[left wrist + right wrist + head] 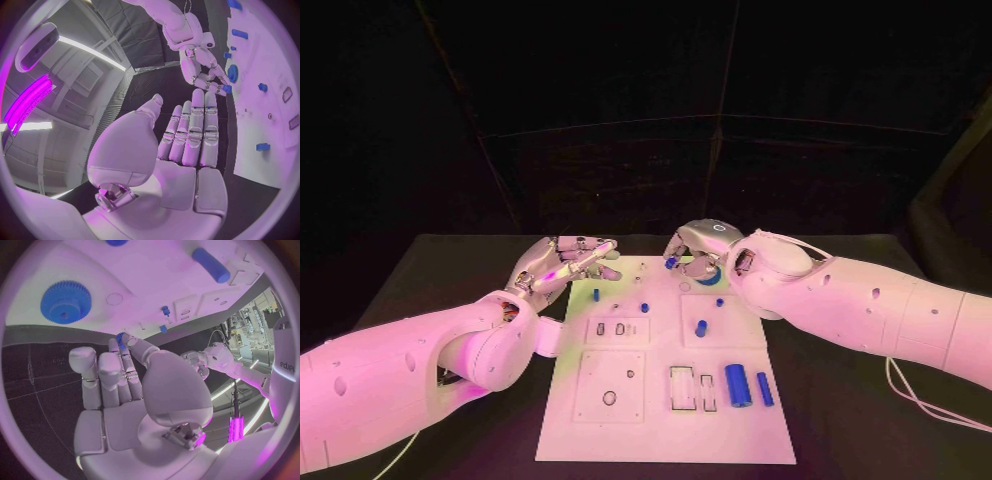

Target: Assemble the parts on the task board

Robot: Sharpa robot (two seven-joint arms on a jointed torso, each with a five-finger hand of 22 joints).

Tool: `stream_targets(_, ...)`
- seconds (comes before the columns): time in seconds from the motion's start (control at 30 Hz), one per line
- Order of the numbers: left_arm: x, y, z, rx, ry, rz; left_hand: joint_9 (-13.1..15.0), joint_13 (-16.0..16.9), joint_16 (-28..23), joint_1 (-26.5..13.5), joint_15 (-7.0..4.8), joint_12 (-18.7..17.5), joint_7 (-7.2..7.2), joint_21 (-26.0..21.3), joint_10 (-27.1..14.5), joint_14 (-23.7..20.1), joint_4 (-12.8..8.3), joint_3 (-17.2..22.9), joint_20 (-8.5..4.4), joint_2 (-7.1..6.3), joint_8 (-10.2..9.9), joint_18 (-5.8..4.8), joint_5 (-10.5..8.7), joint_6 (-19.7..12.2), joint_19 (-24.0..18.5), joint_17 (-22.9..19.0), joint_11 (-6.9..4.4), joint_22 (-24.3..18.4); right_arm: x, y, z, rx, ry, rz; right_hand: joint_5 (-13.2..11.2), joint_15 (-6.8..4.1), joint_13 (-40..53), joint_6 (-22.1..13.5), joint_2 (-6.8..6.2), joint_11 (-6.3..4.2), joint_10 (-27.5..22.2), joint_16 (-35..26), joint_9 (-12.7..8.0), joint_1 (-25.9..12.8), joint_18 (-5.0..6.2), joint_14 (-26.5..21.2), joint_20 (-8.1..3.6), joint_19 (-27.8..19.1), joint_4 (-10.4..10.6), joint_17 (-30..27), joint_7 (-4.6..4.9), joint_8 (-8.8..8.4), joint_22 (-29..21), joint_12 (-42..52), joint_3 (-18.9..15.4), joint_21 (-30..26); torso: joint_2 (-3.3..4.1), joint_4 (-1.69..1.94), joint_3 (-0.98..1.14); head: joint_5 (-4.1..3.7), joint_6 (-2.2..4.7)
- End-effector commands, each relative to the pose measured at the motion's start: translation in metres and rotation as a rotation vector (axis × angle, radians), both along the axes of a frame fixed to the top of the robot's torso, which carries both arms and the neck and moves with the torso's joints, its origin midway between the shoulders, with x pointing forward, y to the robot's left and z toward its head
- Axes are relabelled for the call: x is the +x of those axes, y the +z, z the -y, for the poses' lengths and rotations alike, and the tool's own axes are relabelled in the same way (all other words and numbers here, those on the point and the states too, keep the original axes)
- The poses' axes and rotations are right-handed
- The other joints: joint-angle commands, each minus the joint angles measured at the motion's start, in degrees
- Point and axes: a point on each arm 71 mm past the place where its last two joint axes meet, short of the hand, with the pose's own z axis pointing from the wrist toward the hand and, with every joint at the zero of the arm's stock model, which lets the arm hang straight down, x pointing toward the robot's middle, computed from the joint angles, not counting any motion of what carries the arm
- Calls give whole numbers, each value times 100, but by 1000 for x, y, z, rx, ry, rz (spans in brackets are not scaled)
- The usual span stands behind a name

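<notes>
Two silver hands are held over the far end of the white task board (668, 400), which lies in the middle of the black desk (855, 420). The left hand (567, 262) is seen at the board's far left corner; in its wrist view its fingers (190, 132) are stretched out straight and pressed side by side, with nothing in them. The right hand (700, 252) is placed at the board's far edge, just above a blue gear (65, 301) that sits flat on the board. A small blue part (120, 339) is pinched between its thumb and a fingertip, while the other fingers are loosely extended. Several blue parts are spread over the board: two small pegs (643, 307) near the left hand, a short cylinder (701, 327) near the middle, and a thick cylinder (737, 385) lying beside a thinner pin (764, 388) at the near right. Framed slots (689, 388) are cut just left of the thick cylinder, and an oval hole (609, 398) is set in the near-left panel.
</notes>
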Motion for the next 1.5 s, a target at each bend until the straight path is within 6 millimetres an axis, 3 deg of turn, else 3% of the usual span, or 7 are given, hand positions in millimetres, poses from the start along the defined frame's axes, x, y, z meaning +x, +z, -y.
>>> stream_targets(0.03, 0, 1, 1, -5, -16, 5, -6, -5, -20, 3, 0, -23, 31, -16, 28, 23, -41, 9, 7, 66, -38, 34, -1, 2, 48, 10, 30, -9, 4, 5, -4, 66, -32, 37, -38, -10, 1, 29, -39, 17, 12, 30, 0, -39, -67, 67, 45, 12, 50, 8, 18, 26, 14, -29, 15, 40, 15, 9, 5, 5, 0)
stream_targets(0.47, 1, 4, 1, -4, -16, 10, -6, -3, -27, 20, -1, -32, 29, -20, 35, 20, -62, 19, 6, 80, -44, 33, -1, 7, 51, 22, 28, -14, 16, -1, -34, 48, -29, -6, -209, -7, 0, 19, -101, 16, -15, 73, -3, -108, -67, 59, 55, 1, 171, 29, 6, 13, 31, -31, 31, 61, 72, 27, -4, 16, 5)
stream_targets(1.0, 2, 6, 2, -5, -20, 13, -6, -3, -30, 28, -1, -36, 27, -22, 37, 19, -73, 22, 6, 83, -47, 33, -2, 7, 51, 26, 27, -16, 23, -5, -44, -10, -47, -21, -273, -4, 1, 15, -120, 19, -22, 81, -3, -135, -67, 52, 57, -6, 230, 23, 7, 11, 32, -29, 32, 65, 99, 44, -14, 10, -6)
stream_targets(1.5, 3, 7, 2, -4, -21, 11, -6, -3, -31, 30, -1, -37, 27, -23, 38, 18, -76, 23, 5, 84, -49, 33, -2, 7, 51, 28, 27, -17, 23, -4, -55, -11, -36, -6, -276, -1, -2, -4, -145, 23, -45, 67, -7, -148, -64, 42, 60, -20, 258, -6, 11, 2, 14, -36, 30, 58, 98, 32, -17, 45, -6)
